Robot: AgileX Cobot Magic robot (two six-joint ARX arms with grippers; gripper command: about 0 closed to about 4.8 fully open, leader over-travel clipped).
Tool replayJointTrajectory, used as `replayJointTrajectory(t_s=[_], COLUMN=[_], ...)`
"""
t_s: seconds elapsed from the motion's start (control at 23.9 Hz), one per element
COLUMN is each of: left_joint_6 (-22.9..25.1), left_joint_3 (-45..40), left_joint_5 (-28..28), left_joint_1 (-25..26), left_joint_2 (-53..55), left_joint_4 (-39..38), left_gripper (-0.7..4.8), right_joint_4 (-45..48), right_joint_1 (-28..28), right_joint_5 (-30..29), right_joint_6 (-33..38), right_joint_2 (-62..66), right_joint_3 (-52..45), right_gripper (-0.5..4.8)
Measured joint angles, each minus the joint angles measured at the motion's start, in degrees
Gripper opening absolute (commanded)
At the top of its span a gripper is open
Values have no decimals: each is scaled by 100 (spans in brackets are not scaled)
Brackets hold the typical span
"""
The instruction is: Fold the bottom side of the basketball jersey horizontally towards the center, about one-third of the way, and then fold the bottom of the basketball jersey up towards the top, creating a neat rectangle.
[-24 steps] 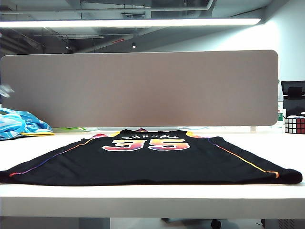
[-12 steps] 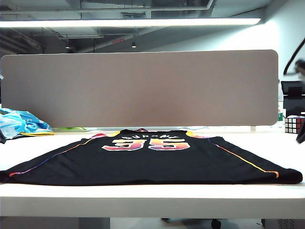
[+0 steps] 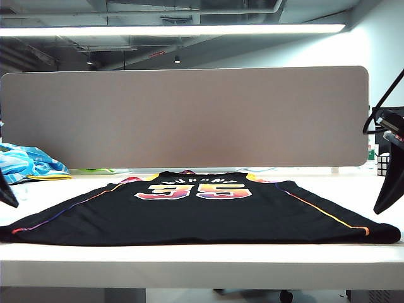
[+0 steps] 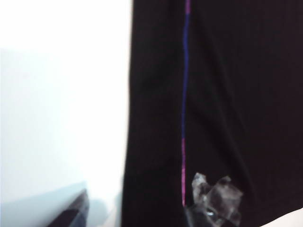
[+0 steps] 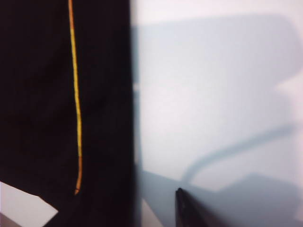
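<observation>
The black sleeveless basketball jersey (image 3: 202,211) with a gradient "35" lies flat on the white desk (image 3: 202,262), hem along the near edge and its width running side to side. The left hand (image 4: 142,213), fingers spread, is over the purple-striped hem corner. The right hand (image 3: 388,189) hangs beside the orange-striped corner; it is part open.

- Left pincer (image 3: 6,192) shows at the left edge of the exterior view, low, as a dark tip; its jaws stand apart in the wrist view.
- Right pincer (image 3: 388,183) hangs at the right edge, angled downward; it is part open.
</observation>
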Motion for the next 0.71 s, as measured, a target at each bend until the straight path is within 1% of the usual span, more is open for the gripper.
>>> replayJointTrajectory(t_s=[0.21, 0.42, 0.5, 0.59, 0.71], left_joint_6=[17, 76, 170, 240, 286], left_joint_3=[52, 59, 68, 72, 109], left_joint_5=[140, 149, 151, 131, -59], left_joint_1=[-24, -157, -273, -339, -439], left_joint_2=[177, 190, 170, 162, 153], left_joint_4=[57, 15, -140, -260, -407], left_gripper=[247, 247, 247, 247, 247], right_joint_4=[0, -111, -149, -162, -173], right_joint_1=[4, 4, 7, 7, 7], right_joint_5=[-337, -501, -531, -553, -581], right_joint_6=[17, 22, 22, 22, 22], right_joint_2=[77, 79, 79, 79, 81], right_joint_3=[-7, -17, -17, -17, -20], right_gripper=[245, 245, 245, 245, 245])
